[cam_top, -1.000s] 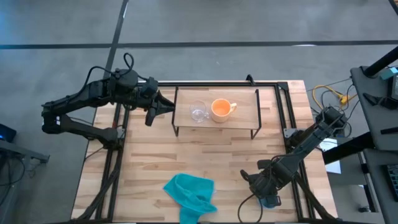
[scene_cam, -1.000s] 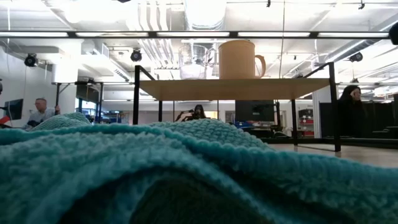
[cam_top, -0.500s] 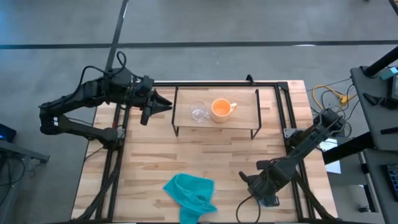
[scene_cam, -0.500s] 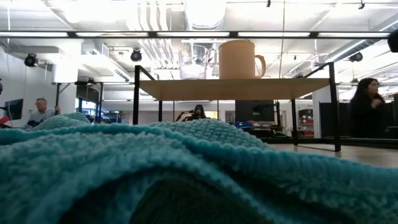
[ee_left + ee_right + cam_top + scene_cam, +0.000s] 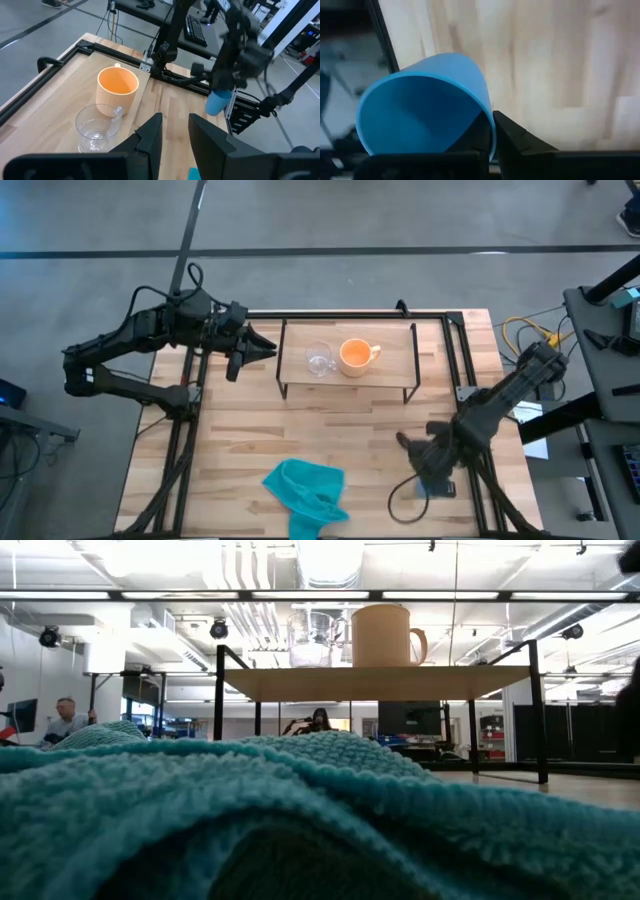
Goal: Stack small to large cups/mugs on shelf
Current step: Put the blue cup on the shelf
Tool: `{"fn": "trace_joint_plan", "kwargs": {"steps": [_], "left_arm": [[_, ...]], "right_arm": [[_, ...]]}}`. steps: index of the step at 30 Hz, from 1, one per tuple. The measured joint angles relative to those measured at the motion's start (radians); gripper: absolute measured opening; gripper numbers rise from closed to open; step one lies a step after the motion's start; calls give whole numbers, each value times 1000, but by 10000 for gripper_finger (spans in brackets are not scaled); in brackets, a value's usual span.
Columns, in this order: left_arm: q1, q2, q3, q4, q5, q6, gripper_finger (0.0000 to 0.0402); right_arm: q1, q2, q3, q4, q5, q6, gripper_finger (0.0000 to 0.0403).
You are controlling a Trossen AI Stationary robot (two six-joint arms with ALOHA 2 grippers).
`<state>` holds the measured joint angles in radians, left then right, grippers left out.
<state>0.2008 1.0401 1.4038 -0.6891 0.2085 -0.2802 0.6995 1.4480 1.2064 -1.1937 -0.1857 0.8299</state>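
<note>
With the right gripper (image 5: 490, 131) pinched shut on the blue cup's (image 5: 425, 107) rim, you next carry it far-left to the shelf (image 5: 390, 375), beside the orange mug (image 5: 355, 356).

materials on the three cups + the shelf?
Glass cup: clear, see-through, likely glass. Orange mug: opaque, matte; ceramic or plastic, can't tell. Blue cup: smooth, thin rim, probably plastic; right gripper pinches its rim. Shelf: light wood grain, black metal legs.
</note>
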Motion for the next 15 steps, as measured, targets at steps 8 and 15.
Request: {"fn": "trace_joint_plan", "kwargs": {"steps": [8, 15], "left_arm": [[-1, 18, 1, 0, -2, 2, 81], [0, 24, -1, -2, -6, 5, 81]], "right_arm": [[-116, -89, 277, -367, 461, 30, 9], [-320, -102, 426, -380, 625, -128, 9]]}}
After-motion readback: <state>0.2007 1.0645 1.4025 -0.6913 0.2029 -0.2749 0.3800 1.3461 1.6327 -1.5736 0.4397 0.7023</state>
